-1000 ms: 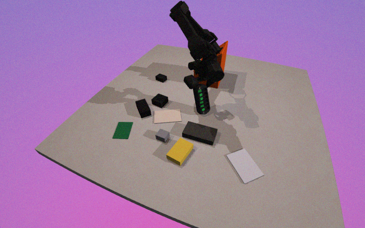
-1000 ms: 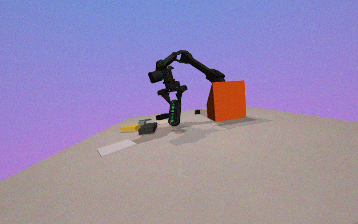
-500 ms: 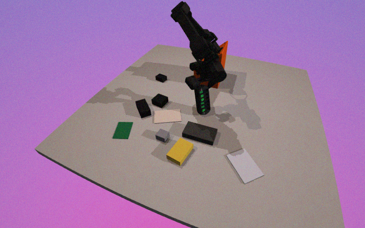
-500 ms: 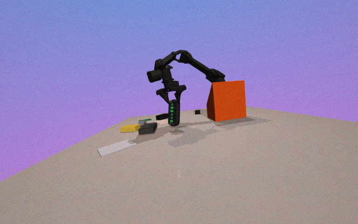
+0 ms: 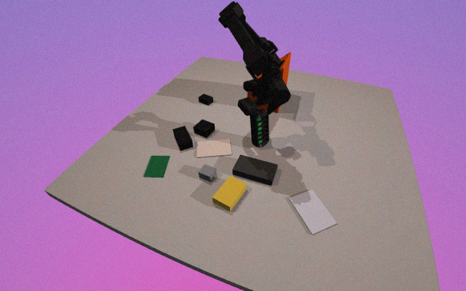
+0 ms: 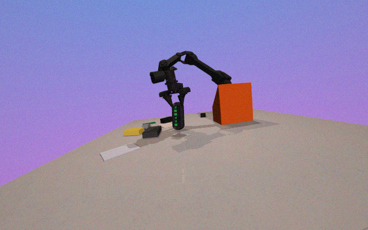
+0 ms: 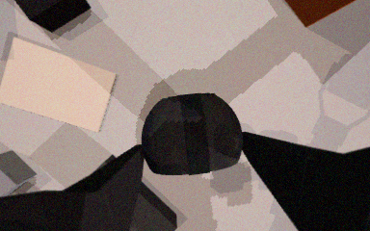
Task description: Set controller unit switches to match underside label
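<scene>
The dark controller unit (image 5: 264, 131) (image 6: 180, 116) (image 7: 193, 135) hangs on end, nearly upright, its row of switches facing sideways toward the top and exterior views. Green patches show along the row in the top and exterior views; the exact switch positions are too small to read surely. My gripper (image 6: 177, 104) (image 7: 192, 143) is shut on the unit near its upper end, one finger on each side. The unit's lower end appears slightly above the bench (image 5: 360, 171) (image 6: 244, 176), with its shadow below. The label on the underside is not visible in any view.
A dark grey block (image 5: 255, 168) (image 6: 152, 132), a yellow block (image 5: 229, 193), a small grey block (image 5: 207, 172) and a beige plate (image 5: 214, 148) (image 7: 58, 84) lie nearby. A white plate (image 5: 313, 212), a green plate (image 5: 156, 166) and several black blocks lie farther out. The orange base (image 6: 235, 103) stands behind.
</scene>
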Robot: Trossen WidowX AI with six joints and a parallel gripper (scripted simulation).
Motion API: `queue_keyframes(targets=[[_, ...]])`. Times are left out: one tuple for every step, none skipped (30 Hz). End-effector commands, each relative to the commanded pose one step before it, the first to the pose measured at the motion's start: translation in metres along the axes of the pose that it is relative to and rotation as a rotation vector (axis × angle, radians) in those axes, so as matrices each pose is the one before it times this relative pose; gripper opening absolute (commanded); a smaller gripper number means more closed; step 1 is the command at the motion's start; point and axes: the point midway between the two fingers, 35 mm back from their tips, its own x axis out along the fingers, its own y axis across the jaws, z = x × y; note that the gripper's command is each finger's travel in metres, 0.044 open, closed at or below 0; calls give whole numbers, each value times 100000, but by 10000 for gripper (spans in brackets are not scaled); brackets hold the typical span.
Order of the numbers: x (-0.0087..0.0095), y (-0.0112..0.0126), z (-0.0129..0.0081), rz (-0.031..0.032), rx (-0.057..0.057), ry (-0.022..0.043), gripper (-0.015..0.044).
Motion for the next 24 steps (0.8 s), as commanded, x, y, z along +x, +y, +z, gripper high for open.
queue_keyframes(targets=[[224,-21,-411,-881,599,1147,338],[-17,0,-74,0,1,237,338],[-17,0,-73,0,1,240,338],[-16,0,-75,0,1,241,338],[-15,0,-75,0,1,240,338],[-15,0,-75,0,1,240,338],[-14,0,-75,0,1,240,338],[-14,0,-75,0,1,239,338],[-14,0,-75,0,1,239,338],[-13,0,-75,0,1,238,338],[-12,0,-75,0,1,239,338],[-12,0,-75,0,1,241,338],[-11,0,-75,0,1,243,338],[-11,0,-75,0,1,245,338],[-10,0,-75,0,1,246,338],[-10,0,-75,0,1,245,338],[-9,0,-75,0,1,244,338],[-9,0,-75,0,1,243,338],[-8,0,-75,0,1,242,338],[-8,0,-75,0,1,241,338],[-7,0,-75,0,1,240,338],[-7,0,-75,0,1,239,338],[-6,0,-75,0,1,239,338],[-6,0,-75,0,1,239,338]])
